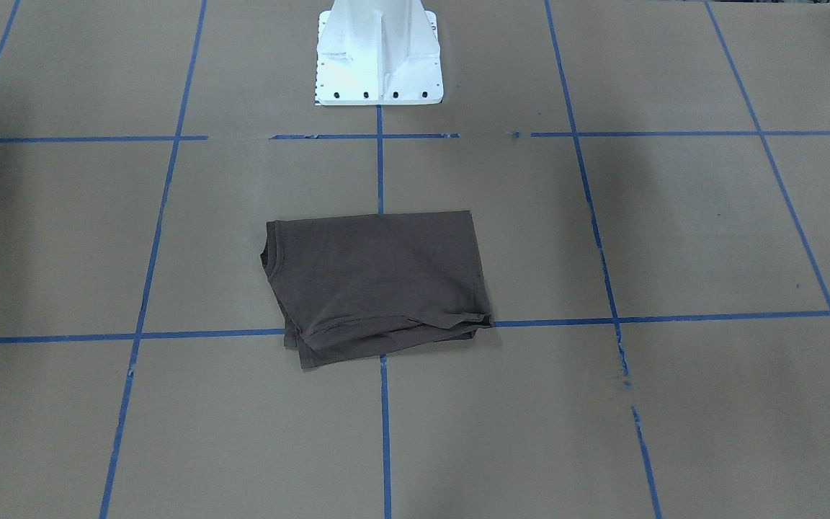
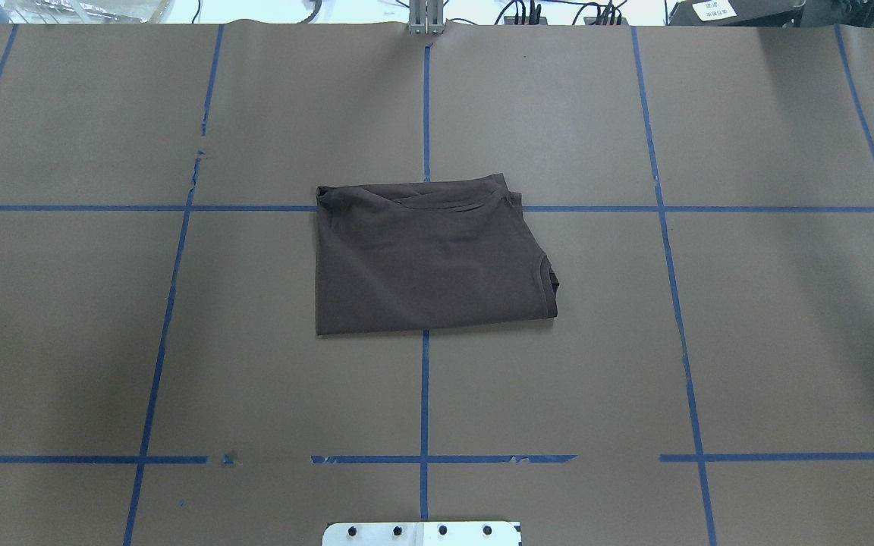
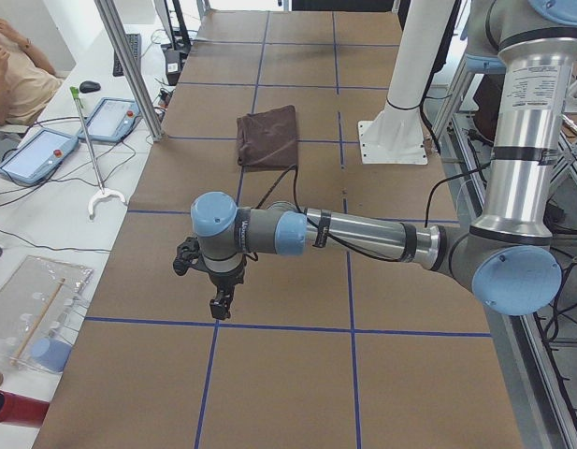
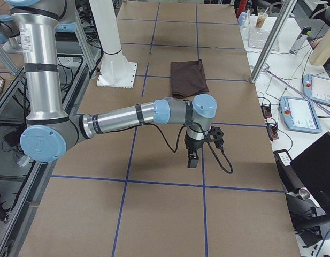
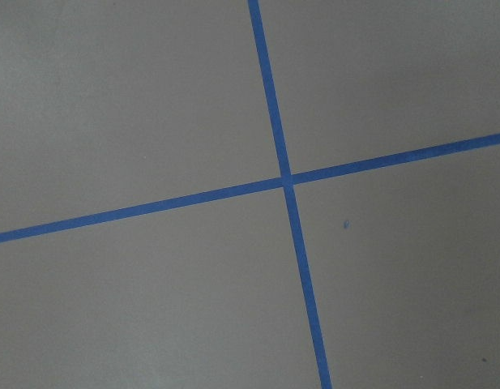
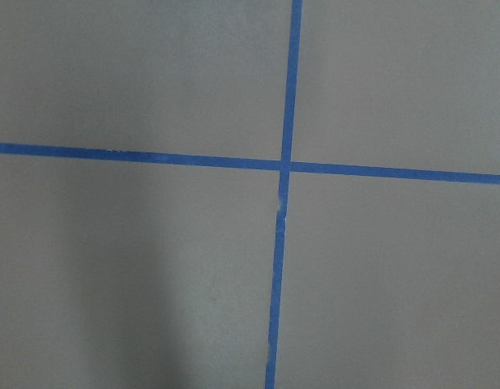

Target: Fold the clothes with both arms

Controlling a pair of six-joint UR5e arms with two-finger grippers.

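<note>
Front-facing view: the T-shirt (image 1: 375, 285) lies folded into a rough rectangle at the middle of the table (image 1: 674, 231), over a crossing of the blue tape lines (image 1: 380, 173). Its collar (image 1: 271, 256) is at the fold's edge on the view's left. The white pedestal (image 1: 379, 58) stands beyond it.

Overhead view: the same folded rectangle lies flat at mid-table, collar on the view's right, layered hems along the far edge.

Left side view: the left arm (image 3: 363, 234) reaches out high over the table. The left gripper (image 3: 218, 304) points straight down above bare paper, well above the table. The T-shirt is well beyond the fingers, toward the far end. I cannot tell whether the fingers are spread or pressed together.

Right side view: the right arm (image 4: 127, 118) is stretched out likewise. The right gripper (image 4: 192, 159) points down over bare paper, with the T-shirt well beyond the fingers. Their state cannot be told either.

Left wrist view: a tape crossing (image 5: 287, 178) on brown paper.

Right wrist view: a second crossing (image 6: 286, 165) on the paper.
</note>
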